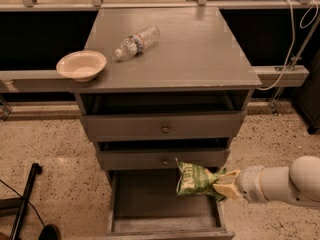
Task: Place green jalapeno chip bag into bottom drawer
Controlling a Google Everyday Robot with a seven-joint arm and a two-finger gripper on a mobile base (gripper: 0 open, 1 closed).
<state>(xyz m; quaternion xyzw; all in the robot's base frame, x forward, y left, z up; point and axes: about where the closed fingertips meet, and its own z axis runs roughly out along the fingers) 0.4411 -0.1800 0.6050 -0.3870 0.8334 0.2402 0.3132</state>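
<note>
My gripper grasps the green jalapeno chip bag by its right edge, above the bottom drawer. Judged light, soft, crushable; the edge hold is adequate.

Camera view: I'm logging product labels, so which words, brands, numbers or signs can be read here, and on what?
green jalapeno chip bag: pale lettering, too blurred to read.
plastic bottle: label too small to read.
No other text. The gripper grips the bag over the open bottom drawer, at its right side.
</note>
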